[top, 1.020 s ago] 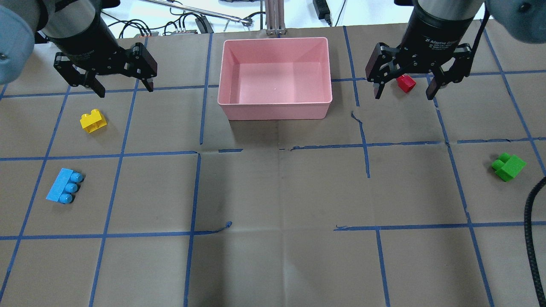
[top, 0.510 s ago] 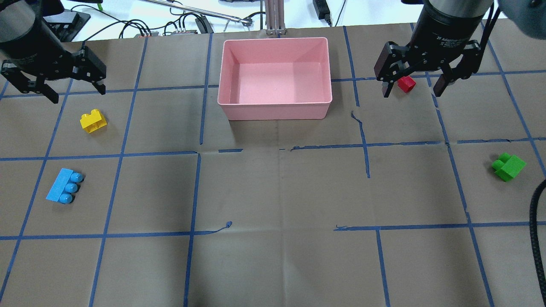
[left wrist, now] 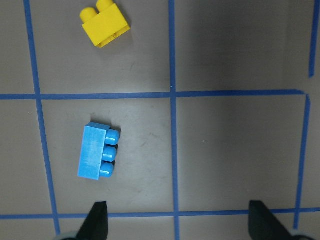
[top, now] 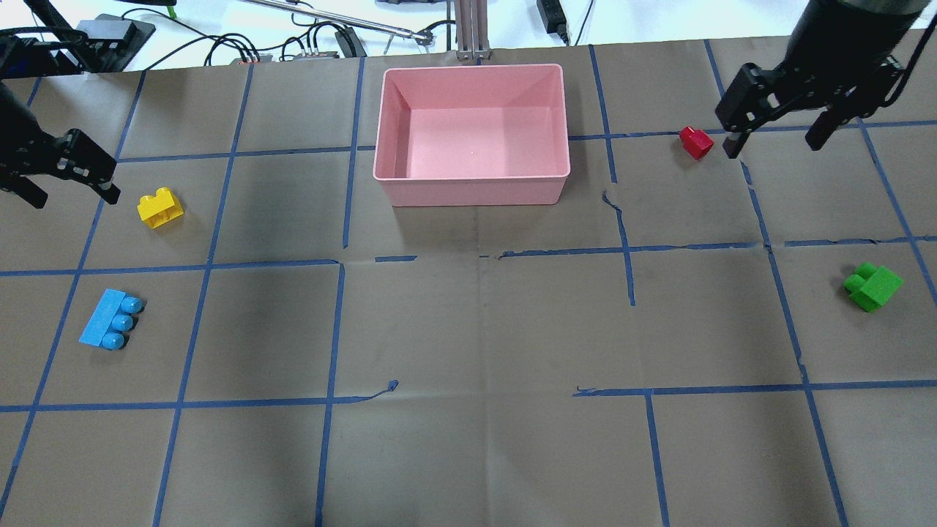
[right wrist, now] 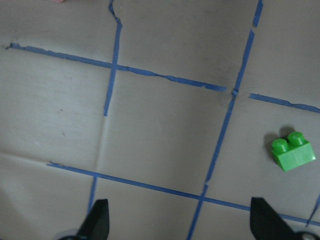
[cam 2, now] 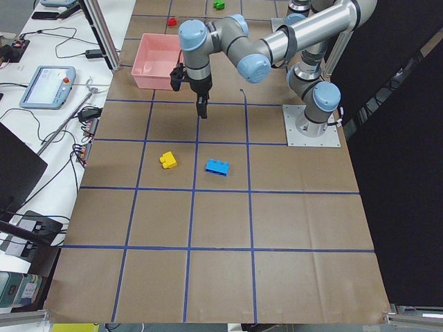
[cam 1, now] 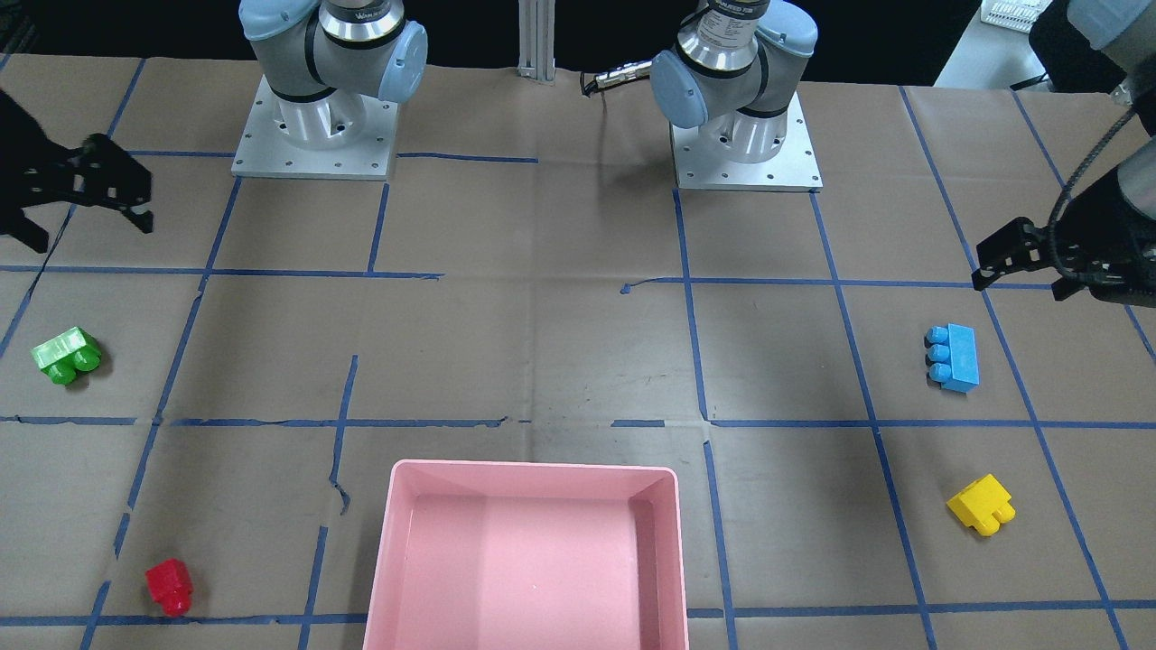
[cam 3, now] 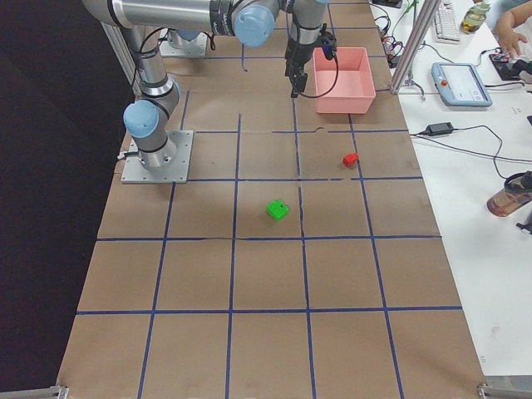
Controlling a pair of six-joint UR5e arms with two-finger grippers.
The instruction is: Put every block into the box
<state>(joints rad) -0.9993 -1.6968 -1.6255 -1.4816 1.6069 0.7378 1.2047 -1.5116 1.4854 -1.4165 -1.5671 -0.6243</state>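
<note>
The pink box (top: 472, 192) stands empty at the far middle of the table; it also shows in the front view (cam 1: 533, 470). The yellow block (top: 159, 207) and the light-blue block (top: 110, 320) lie on the left. The red block (top: 695, 141) and the green block (top: 872, 285) lie on the right. My left gripper (top: 72, 194) is open and empty, above the table just left of the yellow block. Its wrist view shows the blue block (left wrist: 97, 152) and the yellow block (left wrist: 105, 22) below. My right gripper (top: 772, 146) is open and empty, just right of the red block. Its wrist view shows the green block (right wrist: 292, 150).
Brown paper with a blue tape grid covers the table. Cables and gear (top: 307, 36) lie past the far edge, beside a metal post (top: 472, 29). The two arm bases (cam 1: 316, 135) (cam 1: 745, 135) stand at the robot's side. A teach pendant (cam 2: 45, 83) lies on the side bench.
Both arms have swung outward. My left gripper moved left, to beside the yellow block. My right gripper moved right, off the red block. Both stay open and no block moved.
</note>
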